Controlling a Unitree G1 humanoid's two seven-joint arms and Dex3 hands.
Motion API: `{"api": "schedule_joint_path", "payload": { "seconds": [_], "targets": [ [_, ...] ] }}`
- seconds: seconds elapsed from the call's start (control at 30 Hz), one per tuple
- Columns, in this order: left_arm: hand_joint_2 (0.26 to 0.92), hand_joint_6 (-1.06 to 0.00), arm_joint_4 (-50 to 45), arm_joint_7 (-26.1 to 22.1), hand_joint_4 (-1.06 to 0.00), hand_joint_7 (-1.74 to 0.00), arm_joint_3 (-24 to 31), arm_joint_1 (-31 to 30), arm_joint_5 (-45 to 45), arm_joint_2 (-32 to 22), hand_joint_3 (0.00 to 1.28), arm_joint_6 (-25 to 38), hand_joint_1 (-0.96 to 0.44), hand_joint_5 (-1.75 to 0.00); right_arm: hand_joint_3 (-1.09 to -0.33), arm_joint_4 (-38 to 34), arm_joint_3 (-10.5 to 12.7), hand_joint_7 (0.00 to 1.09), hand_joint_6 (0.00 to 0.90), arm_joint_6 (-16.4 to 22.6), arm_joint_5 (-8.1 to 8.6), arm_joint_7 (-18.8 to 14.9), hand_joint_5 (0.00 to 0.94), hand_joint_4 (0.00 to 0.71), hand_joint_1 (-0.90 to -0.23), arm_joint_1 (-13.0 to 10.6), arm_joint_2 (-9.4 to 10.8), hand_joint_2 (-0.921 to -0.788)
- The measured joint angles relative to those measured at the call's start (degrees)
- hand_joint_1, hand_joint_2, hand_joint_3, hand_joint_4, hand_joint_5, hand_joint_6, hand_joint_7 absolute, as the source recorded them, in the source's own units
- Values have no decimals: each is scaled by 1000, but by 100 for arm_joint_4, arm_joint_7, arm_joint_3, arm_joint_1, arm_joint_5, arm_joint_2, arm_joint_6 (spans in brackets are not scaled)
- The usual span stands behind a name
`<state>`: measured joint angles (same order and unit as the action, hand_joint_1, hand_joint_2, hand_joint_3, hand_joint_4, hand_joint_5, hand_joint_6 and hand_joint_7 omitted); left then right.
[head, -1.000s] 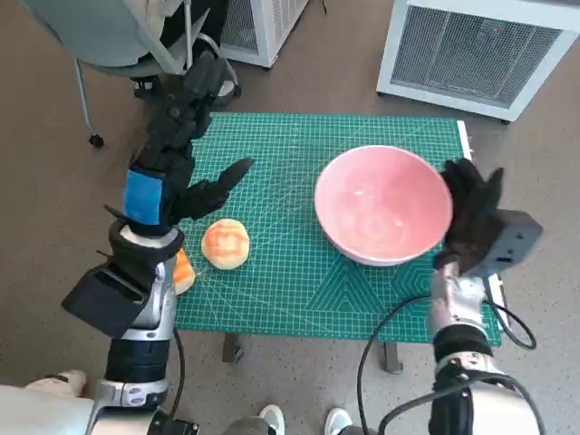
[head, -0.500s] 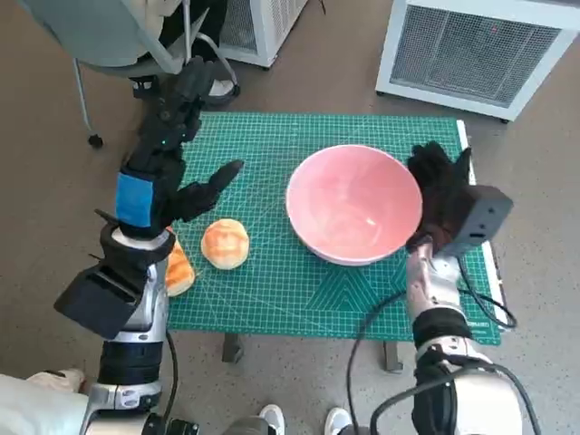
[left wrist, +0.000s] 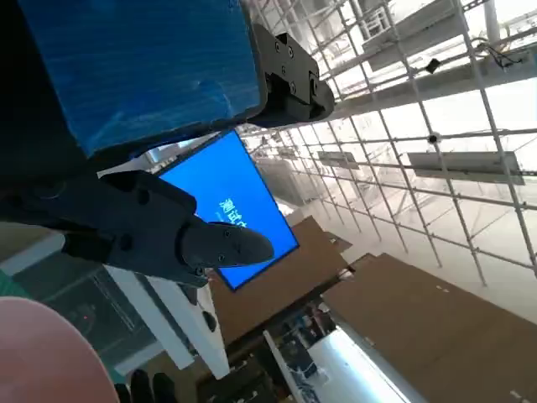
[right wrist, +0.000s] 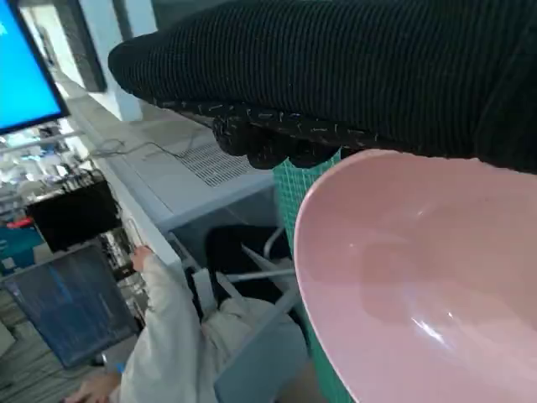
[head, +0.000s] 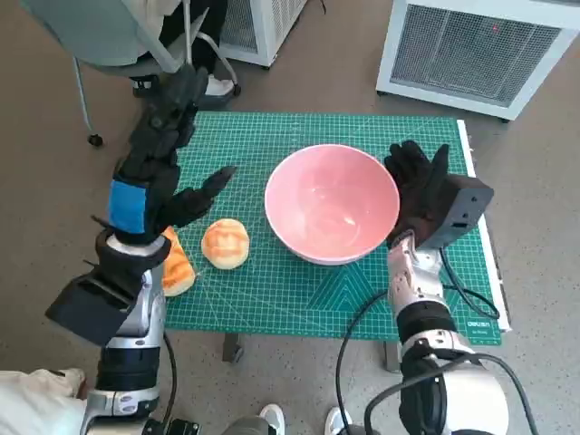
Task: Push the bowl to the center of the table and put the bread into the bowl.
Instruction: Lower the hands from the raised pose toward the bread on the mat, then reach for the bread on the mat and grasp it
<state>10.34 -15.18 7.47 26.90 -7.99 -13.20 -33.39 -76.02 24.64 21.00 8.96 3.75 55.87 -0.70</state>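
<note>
My right hand [head: 419,186], in its black glove, stands upright with the fingers spread and holds nothing; it is against the right side of the pink bowl [head: 332,203], and in the right wrist view the glove lies just over the rim. The bowl sits a little right of the middle of the green mat [head: 299,290]. I judge that the pushing step is in hand and almost finished. My left hand [head: 159,177] hangs over the left part of the frame, fingers apart, empty. Below it, in the lower left of the mat, lies the round bread [head: 225,243], close to the bowl, and another bread piece [head: 177,267] at the mat's edge. Next I think the left hand must come down on the round bread and close around it.
</note>
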Motion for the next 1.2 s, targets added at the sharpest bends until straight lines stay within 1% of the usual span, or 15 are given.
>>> {"api": "schedule_joint_path", "payload": {
  "seconds": [0.1, 0.23, 0.33, 0.4, 0.47, 0.6, 0.73, 0.77, 0.83, 0.9, 0.93, 0.97, 1.03, 1.13, 1.2],
  "targets": [
    [921, -375, -15, -24, -288, -12, 35, -83, -29, -31, 240, -5, -339, -6, -822, 4, -22, 639, 83, 28, -23, -6, 16, 306, -449, 6, -10, -921],
    [921, -370, -19, -92, -285, -8, 99, -196, -58, -139, 240, -9, -339, -4, -826, 28, -79, 669, 72, 204, -42, -49, 14, 306, -456, 8, -61, -921],
    [921, -367, -18, -183, -284, -6, 182, -281, -60, -315, 242, -10, -340, -3, -810, 85, -210, 681, 63, 491, -157, -70, 9, 298, -479, 10, -123, -921],
    [921, -365, -16, -251, -289, -4, 241, -325, -60, -462, 246, -10, -341, -5, -794, 126, -303, 685, 56, 675, -255, -76, 6, 292, -510, 27, -171, -921],
    [921, -363, -2, -352, -297, -3, 298, -358, -56, -668, 252, -9, -345, -8, -794, 196, -425, 685, 50, 908, -304, -98, 7, 295, -527, 53, -220, -921],
    [921, -354, 82, -673, -305, -1, 413, -395, 92, -1301, 269, 11, -354, -9, -796, 418, -668, 687, 47, 1492, -475, -325, 13, 310, -555, 81, -326, -921],
    [921, -351, 262, -1070, -299, -1, 500, -400, 334, -2118, 272, 42, -352, -4, -806, 754, -861, 692, 42, 2141, -481, -766, 14, 314, -561, 81, -427, -921],
    [921, -357, 303, -1157, -289, -4, 501, -400, 386, -2288, 262, 54, -356, -2, -807, 837, -896, 715, 28, 2272, -474, -894, 15, 318, -562, 78, -444, -921],
    [921, -361, 425, -1382, -282, -7, 495, -392, 561, -2739, 251, 68, -359, -2, -806, 1109, -982, 729, 19, 2633, -418, -1289, 16, 321, -565, 55, -482, -921],
    [921, -373, 501, -1559, -271, -11, 483, -383, 696, -3064, 214, 116, -364, -1, -803, 1365, -1044, 750, 7, 2911, -308, -1620, 19, 330, -573, 11, -488, -921],
    [921, -375, 547, -1676, -269, -12, 455, -360, 782, -3250, 206, 170, -365, -1, -803, 1578, -1110, 753, 6, 3066, -221, -1835, 20, 331, -574, -45, -489, -921],
    [921, -380, 573, -1746, -267, -13, 439, -350, 821, -3355, 172, 202, -358, -1, -802, 1700, -1142, 764, 3, 3154, -185, -1946, 21, 333, -573, -78, -484, -921],
    [921, -386, 655, -1945, -265, -14, 360, -289, 921, -3615, 121, 294, -347, -1, -800, 2066, -1266, 781, 1, 3321, -49, -2269, 22, 334, -572, -201, -475, -921],
    [914, -395, 769, -2257, -264, -14, 218, -210, 1024, -3922, 61, 428, -327, -1, -797, 2535, -1461, 802, 0, 3438, 108, -2654, 22, 334, -576, -384, -450, -921],
    [907, -398, 862, -2443, -264, -14, 125, -144, 1029, -4040, 43, 494, -315, 0, -795, 2774, -1564, 808, -1, 3443, 185, -2801, 23, 333, -579, -492, -434, -921]
  ]
}}
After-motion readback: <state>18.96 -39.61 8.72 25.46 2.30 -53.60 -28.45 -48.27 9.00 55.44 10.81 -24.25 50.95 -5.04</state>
